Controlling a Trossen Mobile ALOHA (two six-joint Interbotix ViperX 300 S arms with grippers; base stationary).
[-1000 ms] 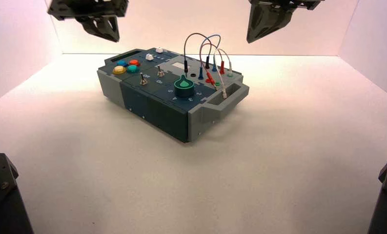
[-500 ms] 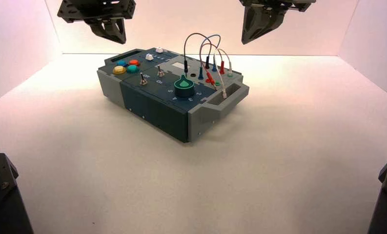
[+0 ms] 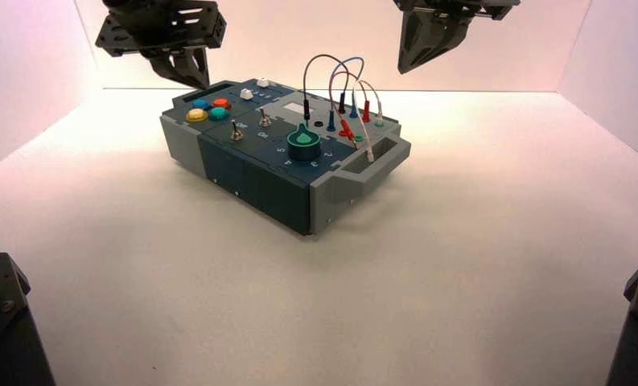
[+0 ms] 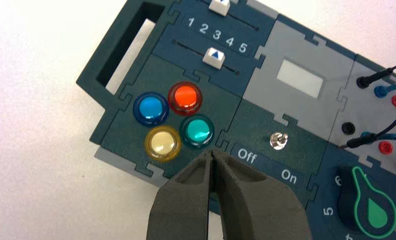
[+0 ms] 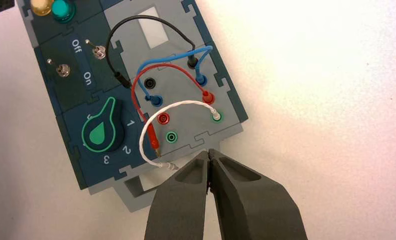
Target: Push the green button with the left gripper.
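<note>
The green button point(image 4: 197, 130) is a small teal dome in a cluster of four on the box's left end, also seen in the high view point(image 3: 219, 113). My left gripper point(image 4: 213, 152) is shut, and its tips hover just off the button's edge, above the panel between the button and the "Off" lettering. In the high view the left gripper point(image 3: 193, 77) hangs over the box's far left corner, above the buttons. My right gripper point(image 3: 405, 66) is shut and held high behind the box's wired end; in its wrist view the right gripper point(image 5: 208, 151) is over the grey handle end.
Yellow point(image 4: 162, 143), blue point(image 4: 150, 108) and red point(image 4: 185, 97) buttons surround the green one. A toggle switch point(image 4: 278, 140) stands between "Off" and "On". The dark-green knob point(image 3: 303, 142), looped wires point(image 3: 339, 80) and two sliders point(image 4: 214, 56) fill the rest of the box.
My left gripper has come down and shifted right, closer to the box's button corner. The right gripper moved slightly left at first, then held still.
</note>
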